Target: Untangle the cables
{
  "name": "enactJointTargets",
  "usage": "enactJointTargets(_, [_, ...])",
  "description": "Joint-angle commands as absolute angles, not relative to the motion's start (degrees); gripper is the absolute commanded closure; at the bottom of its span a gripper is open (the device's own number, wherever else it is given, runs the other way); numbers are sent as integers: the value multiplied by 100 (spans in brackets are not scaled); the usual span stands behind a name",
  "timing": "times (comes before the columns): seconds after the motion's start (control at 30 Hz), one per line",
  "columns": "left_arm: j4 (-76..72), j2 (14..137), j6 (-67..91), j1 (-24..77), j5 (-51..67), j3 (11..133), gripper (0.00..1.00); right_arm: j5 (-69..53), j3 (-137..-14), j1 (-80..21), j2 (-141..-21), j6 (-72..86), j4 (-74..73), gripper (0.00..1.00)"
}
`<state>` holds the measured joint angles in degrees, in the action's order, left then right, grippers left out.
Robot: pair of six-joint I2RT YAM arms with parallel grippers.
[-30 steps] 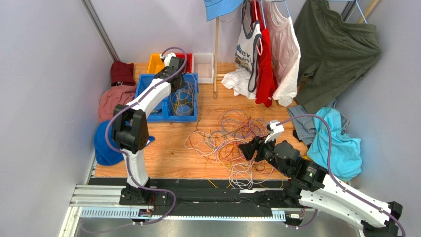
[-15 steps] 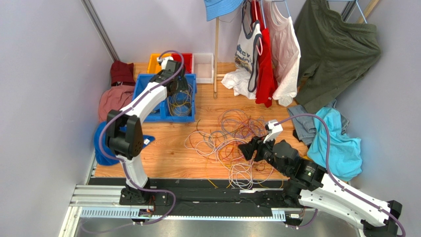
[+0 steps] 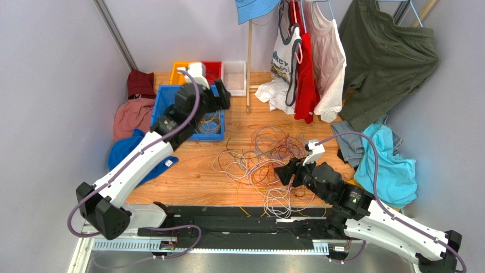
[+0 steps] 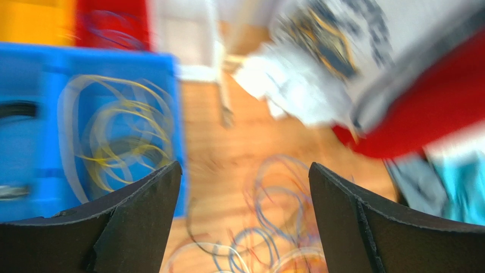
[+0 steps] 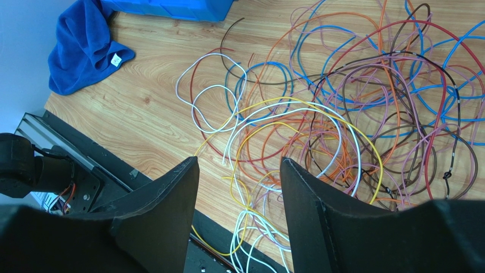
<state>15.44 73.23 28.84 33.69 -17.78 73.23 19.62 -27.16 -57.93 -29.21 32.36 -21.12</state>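
The cables (image 3: 267, 156) lie in a loose tangle of orange, yellow, white, purple, red, blue and brown strands on the middle of the wooden table. More yellow and white cables (image 3: 209, 122) are coiled in the blue bin (image 3: 165, 99). My left gripper (image 3: 221, 95) hangs open above that bin's right edge. In the blurred left wrist view the left gripper (image 4: 245, 170) holds nothing, with the bin's coils (image 4: 114, 142) to its left. My right gripper (image 3: 283, 172) is open over the tangle's near edge. In the right wrist view the right gripper (image 5: 239, 187) is empty above the cables (image 5: 353, 114).
Yellow (image 3: 177, 71), red (image 3: 213, 67) and white (image 3: 234, 77) bins stand at the back. Clothes hang on a rack (image 3: 249, 62) behind the tangle. A blue cloth (image 3: 122, 153) lies left, a teal cloth (image 3: 393, 165) right. The black base rail (image 3: 239, 219) runs along the near edge.
My left gripper opened, rose out of the blue bin and swung right, with the arm's elbow drawing back toward the near left. The right arm has barely moved.
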Motion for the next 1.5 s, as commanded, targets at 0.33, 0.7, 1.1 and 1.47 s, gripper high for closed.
enactJointTargets(0.33, [607, 8015, 2936, 5800, -1213, 5282, 10, 2505, -2558, -5774, -2215, 3674, -2856, 42])
enactJointTargets(0.7, [1125, 8841, 3541, 5854, -1933, 5405, 15, 2531, -2487, -5783, -2487, 3814, -2821, 42])
enactJointTargets(1.1, [405, 9404, 4350, 5529, -1837, 5010, 41, 2461, -2461, -5774, -2461, 3814, -2786, 42])
enactJointTargets(1.47, [290, 9608, 4527, 5379, -1652, 4922, 100, 2487, -2391, -5774, -2408, 3832, -2830, 42])
